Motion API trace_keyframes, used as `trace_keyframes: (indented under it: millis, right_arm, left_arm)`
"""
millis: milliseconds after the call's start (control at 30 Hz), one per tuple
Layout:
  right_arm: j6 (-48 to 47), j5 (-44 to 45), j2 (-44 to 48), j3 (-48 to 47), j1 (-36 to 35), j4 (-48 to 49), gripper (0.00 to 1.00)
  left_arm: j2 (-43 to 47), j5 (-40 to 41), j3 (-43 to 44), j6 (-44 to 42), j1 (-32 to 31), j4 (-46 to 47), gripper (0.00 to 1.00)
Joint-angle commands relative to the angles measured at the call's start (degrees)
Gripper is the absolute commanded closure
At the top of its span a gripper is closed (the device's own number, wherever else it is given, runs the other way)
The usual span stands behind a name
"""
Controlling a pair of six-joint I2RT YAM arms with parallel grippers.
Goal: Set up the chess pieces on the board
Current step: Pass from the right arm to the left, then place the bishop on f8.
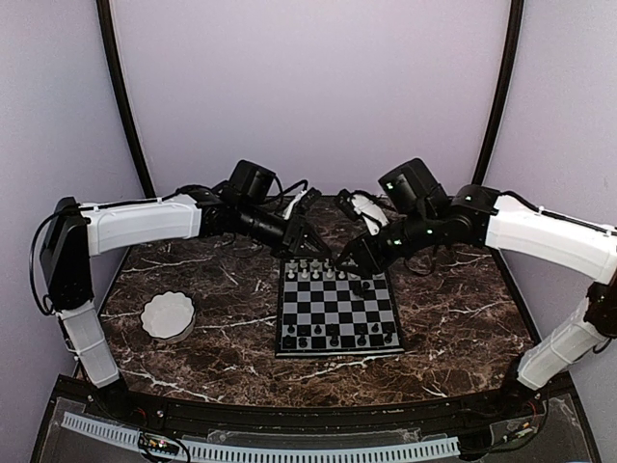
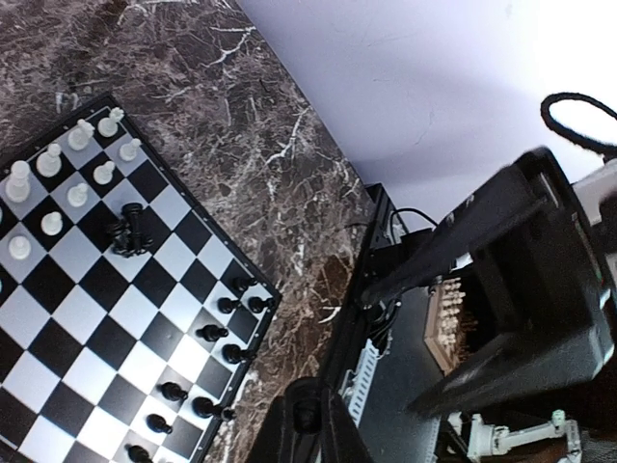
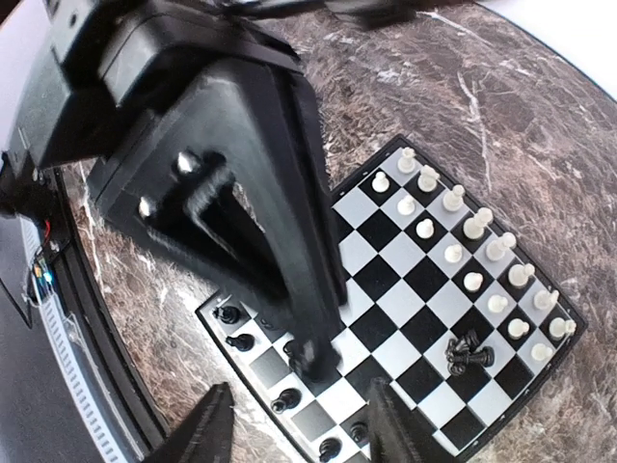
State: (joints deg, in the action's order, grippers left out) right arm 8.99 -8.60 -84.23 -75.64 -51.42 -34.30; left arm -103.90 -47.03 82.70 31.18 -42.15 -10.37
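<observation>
The board [image 1: 339, 307] lies mid-table. White chess pieces [image 1: 313, 270] fill its far rows and black ones [image 1: 333, 336] its near rows. A small heap of black pieces [image 1: 360, 285] lies tipped over on the far right squares, also in the left wrist view [image 2: 130, 230] and the right wrist view [image 3: 469, 352]. My two grippers meet tip to tip above the far edge. The left gripper [image 2: 308, 424] is shut, with a small dark round piece [image 2: 308, 413] between its fingers. The right gripper [image 3: 299, 424] is open, its fingers [image 3: 207, 429] either side of the left gripper's tip [image 3: 316, 359].
A white scalloped bowl [image 1: 168, 315] stands left of the board on the marble tabletop [image 1: 453, 318]. The lilac back wall rises close behind the grippers. Both arms arch in from the table's sides.
</observation>
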Motion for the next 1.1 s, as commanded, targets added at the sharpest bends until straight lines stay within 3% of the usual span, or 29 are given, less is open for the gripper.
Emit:
trace_keyframes:
  millis: [0,233,433,700,1067]
  right_arm:
    - [7.9,-3.5,8.6,7.3,3.0,6.4,0.47]
    - [13.3,-2.9,13.0,16.7,7.0,9.5,0.47]
    - [14.1,-3.4,11.5,17.2,7.3,10.5,0.46]
    - [14.2,-3.6,11.1,17.0,7.3,10.4,0.46]
    - [14.2,0.5,11.7,17.0,7.3,6.1,0.46]
  left_arm:
    - [8.5,12.2,-2.1,-8.5,-1.3,-6.0,1.00]
    - [12.7,33.6,-8.0,-22.5,-11.4,-14.1,1.00]
    - [13.9,45.8,-12.4,-25.0,-18.7,-12.8,1.00]
    - [8.9,50.1,-12.6,-25.3,-23.0,-11.4,1.00]
    - [2.6,49.7,-11.1,-23.0,-24.0,-10.0,1.00]
